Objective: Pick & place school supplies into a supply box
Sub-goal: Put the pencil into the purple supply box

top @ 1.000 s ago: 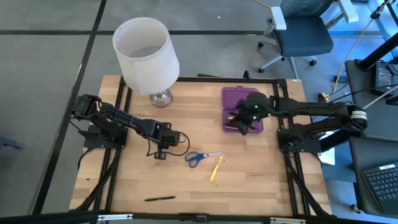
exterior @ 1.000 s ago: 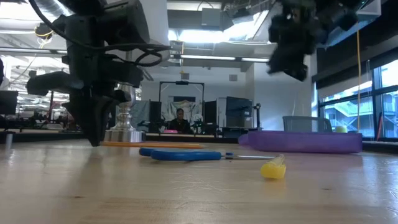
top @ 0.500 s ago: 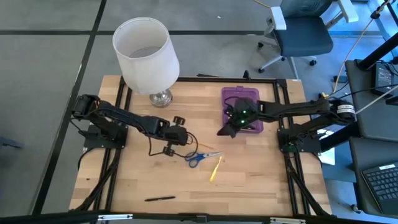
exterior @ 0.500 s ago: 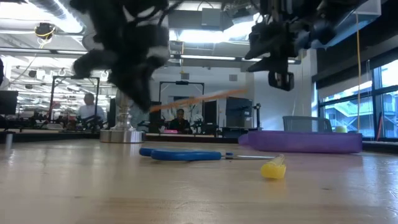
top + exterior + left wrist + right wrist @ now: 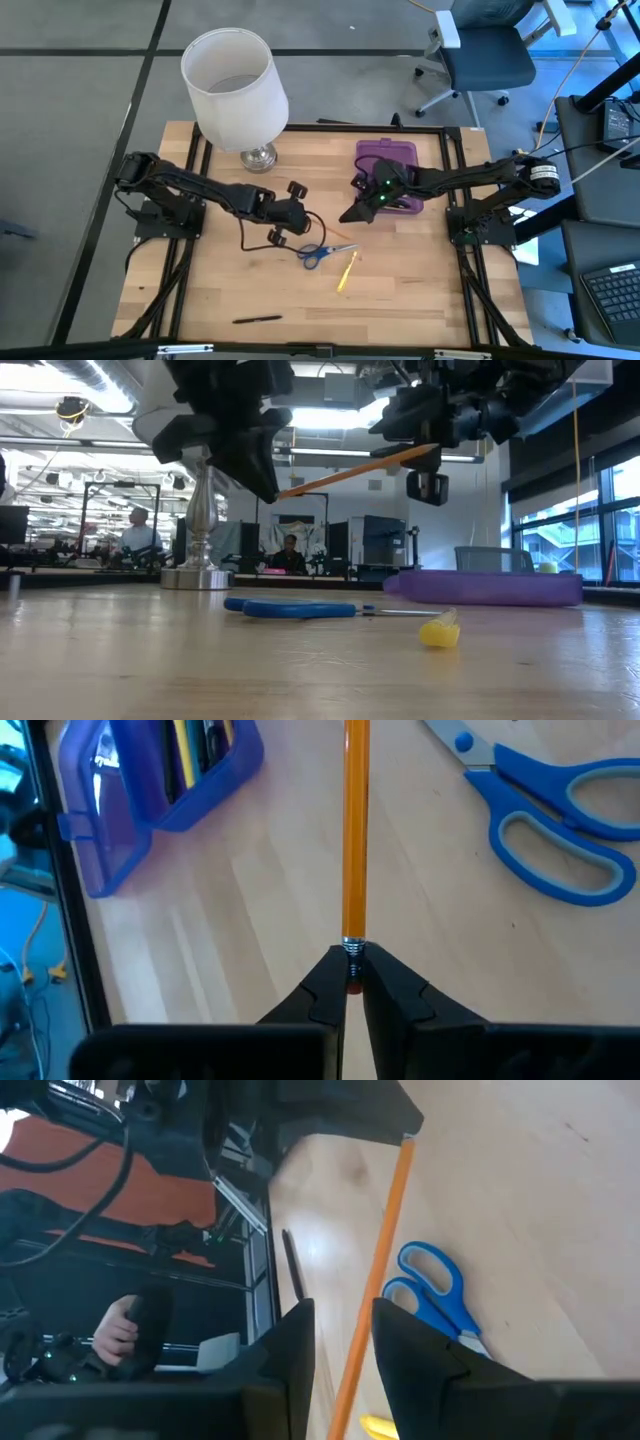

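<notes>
My left gripper (image 5: 293, 214) is shut on an orange pencil (image 5: 350, 471) held in the air over the middle of the table. My right gripper (image 5: 352, 211) is open. Its two fingers stand on either side of the pencil's (image 5: 385, 1250) far end, apart from it. The purple supply box (image 5: 392, 168) lies open near the table's far right and holds yellow pencils and black pens (image 5: 190, 750). The blue-handled scissors (image 5: 322, 252), a yellow pencil (image 5: 346, 272) and a black pen (image 5: 257, 320) lie flat on the table. My left gripper pinches the orange pencil at its metal-banded eraser end (image 5: 352, 948), only at the fingers' free ends. The fingers point steeply down across the pencil and come from the table's left. The pencil is lifted clear and slants up toward my right gripper.
A white lampshade on a metal foot (image 5: 236, 82) stands at the far left of the table. A person sits in the room beyond (image 5: 290, 555), and another stands farther left (image 5: 137, 532). Bare wood lies along the table's near right.
My left gripper has lifted the orange pencil off the table and carried it up and toward the table's right, its free end rising. My right gripper has moved from over the supply box toward the left and near side, coming around the pencil's free end.
</notes>
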Action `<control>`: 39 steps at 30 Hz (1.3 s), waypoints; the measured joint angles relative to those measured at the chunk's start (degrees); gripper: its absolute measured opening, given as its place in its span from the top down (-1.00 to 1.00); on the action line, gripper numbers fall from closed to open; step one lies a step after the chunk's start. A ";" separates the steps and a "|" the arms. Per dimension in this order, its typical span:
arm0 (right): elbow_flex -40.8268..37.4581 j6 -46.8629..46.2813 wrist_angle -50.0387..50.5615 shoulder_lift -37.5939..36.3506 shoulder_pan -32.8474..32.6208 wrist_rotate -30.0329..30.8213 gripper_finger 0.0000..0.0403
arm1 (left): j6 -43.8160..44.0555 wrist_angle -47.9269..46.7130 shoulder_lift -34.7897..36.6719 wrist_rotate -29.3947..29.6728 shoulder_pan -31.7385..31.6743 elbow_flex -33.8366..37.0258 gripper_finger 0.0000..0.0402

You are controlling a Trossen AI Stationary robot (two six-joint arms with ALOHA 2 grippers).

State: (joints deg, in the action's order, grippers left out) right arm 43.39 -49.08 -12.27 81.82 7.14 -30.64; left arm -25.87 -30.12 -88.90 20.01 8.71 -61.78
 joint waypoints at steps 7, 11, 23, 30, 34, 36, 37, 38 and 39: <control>-0.01 1.02 0.52 0.00 0.00 -2.01 0.42 | -1.74 0.34 0.00 3.23 1.44 0.00 0.93; -0.01 -1.55 0.97 0.00 -0.35 -2.22 0.28 | -3.48 0.49 0.02 5.06 2.17 0.00 0.93; -0.01 -1.75 0.89 0.00 -0.52 4.08 0.12 | -8.68 3.16 0.04 10.41 3.05 -0.02 0.92; -0.01 -1.80 0.89 0.00 -1.51 3.62 0.12 | -14.91 6.36 0.04 16.14 3.30 -0.02 0.92; -0.01 -1.75 0.89 0.00 -2.12 3.64 0.12 | -19.35 9.93 0.04 18.93 3.41 -0.02 0.92; -0.01 -1.75 0.85 0.00 -2.20 3.60 0.12 | -21.54 11.33 0.04 20.04 3.41 -0.02 0.92; -0.01 -1.75 0.81 0.00 -2.21 3.54 0.12 | -22.79 11.88 0.04 20.63 3.39 -0.02 0.92; -0.01 -1.75 0.68 0.00 -2.21 3.35 0.12 | -24.02 12.35 0.04 21.15 3.36 -0.02 0.92; -0.01 -1.75 0.42 0.00 -2.21 3.03 0.12 | -25.36 12.61 0.04 21.50 3.36 -0.02 0.92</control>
State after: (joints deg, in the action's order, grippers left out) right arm 43.38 -50.83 -11.85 81.82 4.93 -27.62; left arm -51.23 -17.52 -88.86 41.51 12.08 -61.80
